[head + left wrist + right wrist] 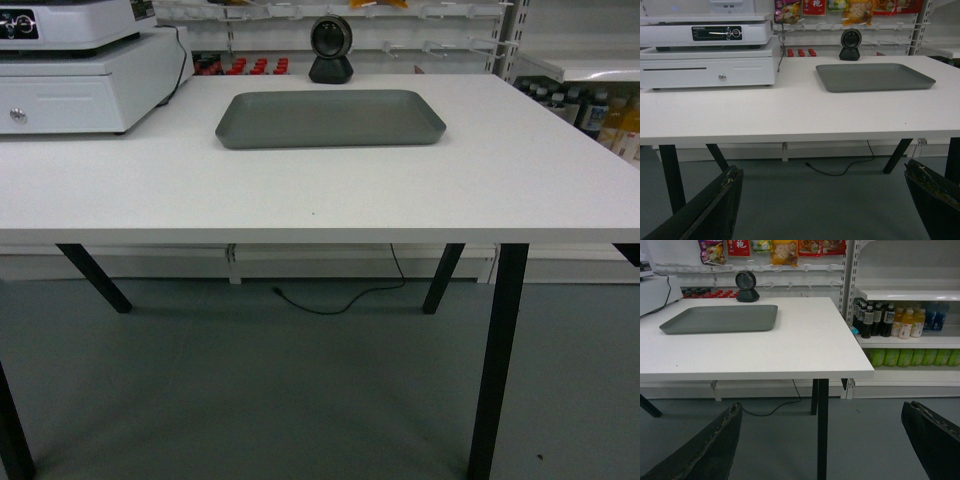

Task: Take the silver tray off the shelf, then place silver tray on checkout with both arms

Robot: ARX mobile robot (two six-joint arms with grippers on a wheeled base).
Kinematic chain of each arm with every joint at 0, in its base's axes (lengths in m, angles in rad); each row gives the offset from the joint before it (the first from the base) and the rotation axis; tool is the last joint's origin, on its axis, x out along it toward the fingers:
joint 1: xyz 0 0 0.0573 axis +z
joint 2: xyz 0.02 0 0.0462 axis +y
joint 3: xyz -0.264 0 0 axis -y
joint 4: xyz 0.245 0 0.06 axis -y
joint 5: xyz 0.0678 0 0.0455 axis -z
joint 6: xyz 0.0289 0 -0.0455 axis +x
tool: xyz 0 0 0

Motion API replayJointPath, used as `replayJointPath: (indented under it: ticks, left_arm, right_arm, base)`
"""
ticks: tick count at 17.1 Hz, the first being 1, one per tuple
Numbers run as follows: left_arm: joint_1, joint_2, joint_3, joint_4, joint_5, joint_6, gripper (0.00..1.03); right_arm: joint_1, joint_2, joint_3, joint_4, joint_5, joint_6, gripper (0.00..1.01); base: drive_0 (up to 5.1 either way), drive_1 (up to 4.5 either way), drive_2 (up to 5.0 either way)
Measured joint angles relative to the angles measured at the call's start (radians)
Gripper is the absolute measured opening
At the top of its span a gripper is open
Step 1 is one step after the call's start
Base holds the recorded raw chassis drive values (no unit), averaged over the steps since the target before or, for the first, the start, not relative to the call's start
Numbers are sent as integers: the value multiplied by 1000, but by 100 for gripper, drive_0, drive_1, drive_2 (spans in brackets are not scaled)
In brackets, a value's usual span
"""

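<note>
The silver tray lies flat on the white checkout, towards its far edge, with nothing touching it. It also shows in the left wrist view as the silver tray and in the right wrist view as the silver tray. My left gripper is open, low in front of the checkout, with only floor between its fingers. My right gripper is open too, below the counter's right front corner. Neither arm shows in the head view. A white shelf stands to the right.
A white cash register takes up the checkout's left back corner. A black round scanner stands just behind the tray. Bottles fill the shelves on the right. Black table legs and a cable are underneath.
</note>
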Motion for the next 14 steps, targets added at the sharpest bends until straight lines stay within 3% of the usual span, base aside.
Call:
replayJointPath:
  ticks: [14]
  left_arm:
    - [0,0,0,0,0,1,98]
  right_arm:
    - [0,0,0,0,1,0,98]
  base:
    - [0,0,0]
